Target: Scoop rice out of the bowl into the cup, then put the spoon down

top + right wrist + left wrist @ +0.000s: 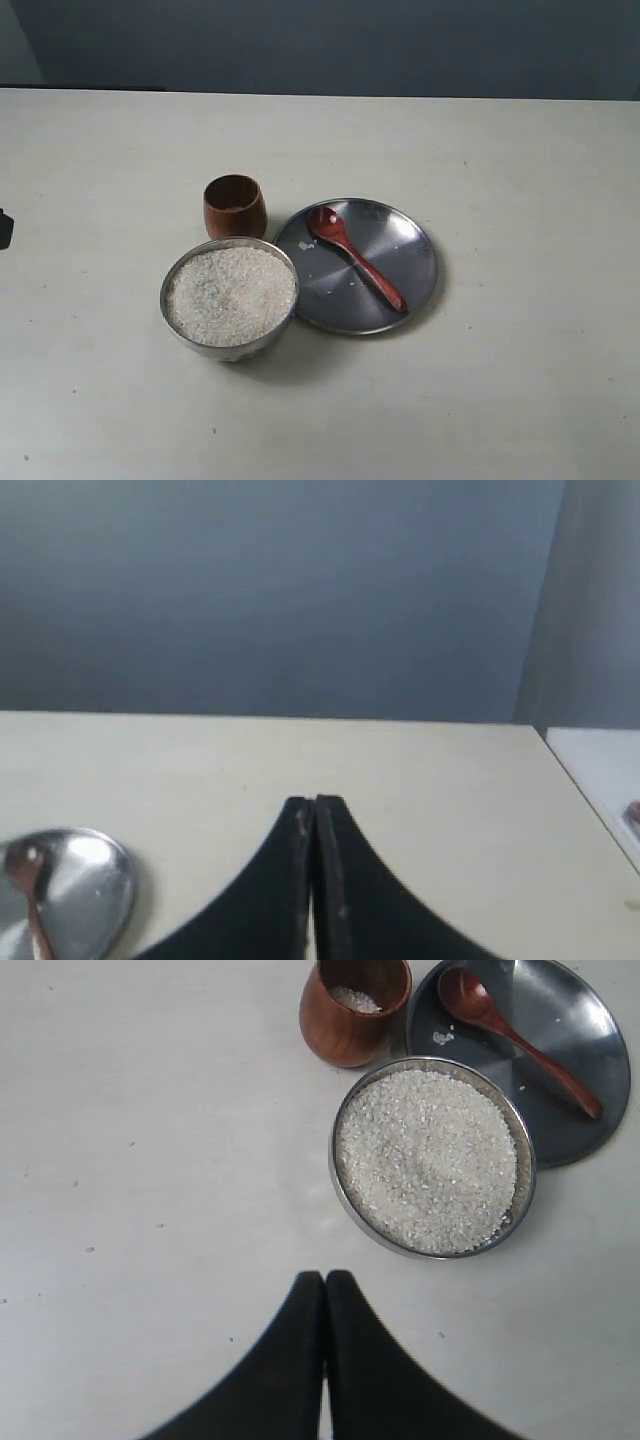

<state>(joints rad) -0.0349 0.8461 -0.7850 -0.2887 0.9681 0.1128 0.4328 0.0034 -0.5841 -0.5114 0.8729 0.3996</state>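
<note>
A pale worktop [500,400] fills the exterior view, with the task's things grouped at the centre of the frame. A round metal bowl [228,351] sits lower centre, filled nearly to its rim with white rice [231,295]. Just above it, almost touching, stands a small brown wooden cup [235,212], upright. To the right of both lies a flat metal plate [400,250], its edge just beside the bowl. The wooden spoon [358,260] rests on the plate, head toward the upper left, handle slanting to the lower right.

Neither end effector can be made out in the exterior view. In the left wrist view the left end effector [325,1280] is clenched, its two dark fingers pressed together around nothing. The bowl lies beyond its tips and off to one side, apart from them; the cup, with a little rice in its bottom, and the spoon lie farther still.

In the right wrist view the right end effector [314,802] is likewise clenched and empty. The plate and spoon head show only at the frame's edge, well apart from its tips.
</note>
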